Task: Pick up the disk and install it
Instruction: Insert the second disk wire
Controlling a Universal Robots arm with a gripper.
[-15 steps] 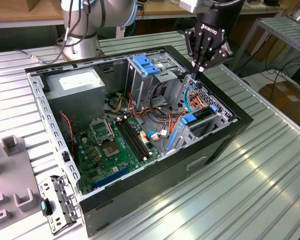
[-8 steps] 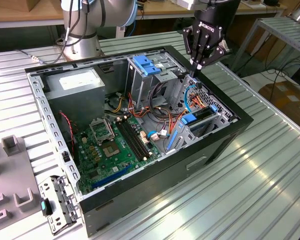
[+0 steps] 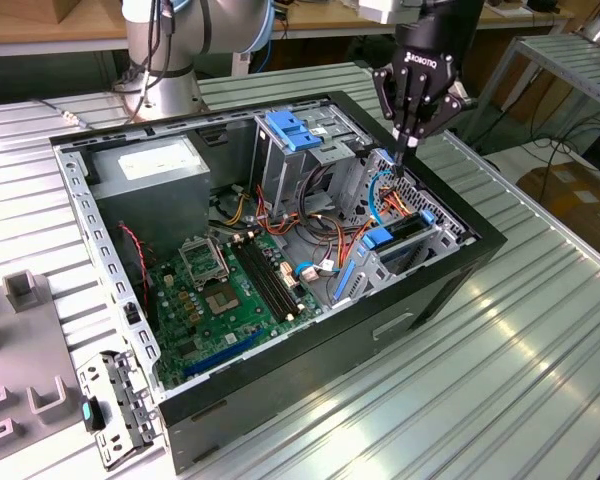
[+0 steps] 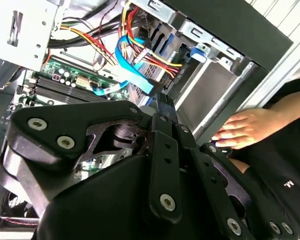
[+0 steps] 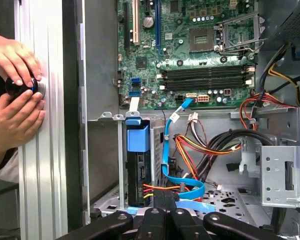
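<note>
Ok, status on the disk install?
Gripper shut, nothing in it, over the drive cage. Disk edge-on in its bay slot, blue rail showing. Blue data cable and power wires crowd the gripper; a person's hands on the table edge.

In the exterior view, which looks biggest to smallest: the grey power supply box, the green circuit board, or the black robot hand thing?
1. Green circuit board, largest as seen.
2. Grey power supply box.
3. End effector, smallest, though it may sit nearer the camera, so its true size is unsure.
</note>
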